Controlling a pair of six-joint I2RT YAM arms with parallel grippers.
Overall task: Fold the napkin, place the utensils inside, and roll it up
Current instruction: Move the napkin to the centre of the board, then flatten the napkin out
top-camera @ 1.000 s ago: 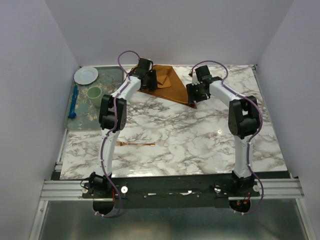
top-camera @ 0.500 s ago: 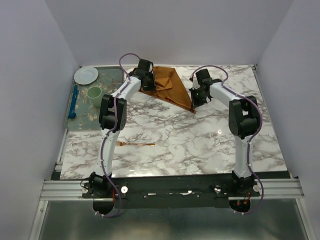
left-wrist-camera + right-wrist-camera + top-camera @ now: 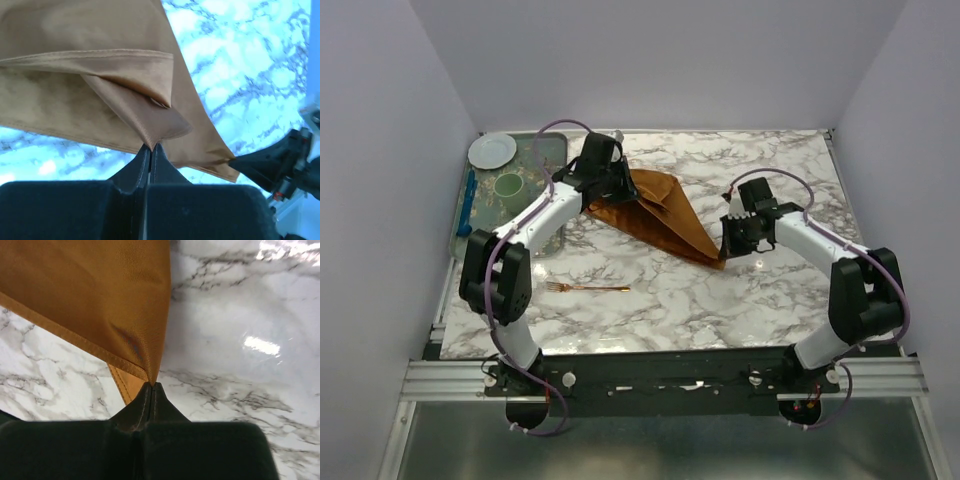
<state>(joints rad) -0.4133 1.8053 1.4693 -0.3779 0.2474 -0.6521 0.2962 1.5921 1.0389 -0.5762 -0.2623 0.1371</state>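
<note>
a white marble worktop (image 3: 760, 300) with grey veins fills the floor of a booth closed in by plain pale lilac walls (image 3: 660, 60) on three sides. an aluminium rail (image 3: 660, 372) runs along its near edge. at the far left corner lies a dark green tray (image 3: 532, 165) with a white plate (image 3: 492, 150), a pale green cup (image 3: 508, 185) and a blue utensil (image 3: 468, 200) on it. a patch of glare sits on the stone in the right wrist view.

the napkin (image 3: 655, 210), rust-orange, is stretched as a long wedge across the middle of the worktop, broad at its far left end and tapering to a point at the near right. the left fingers (image 3: 132, 170) are pressed together on one corner of it, with a hemmed fold just beyond them. the right fingers (image 3: 137, 407) are pressed together on the pointed corner at the other end. the fork (image 3: 588, 288) lies flat on the stone beside the left arm (image 3: 535, 220), tines to the left, well apart from the cloth.

from above, both pairs of fingers can be seen on the napkin, and the pinches show closer up in the wrist views. those views cut off most of the napkin. whether its lower edge rests on the worktop or hangs clear of it cannot be told. the left arm covers the tray's near right part, and the fork's tines are too small to count.
</note>
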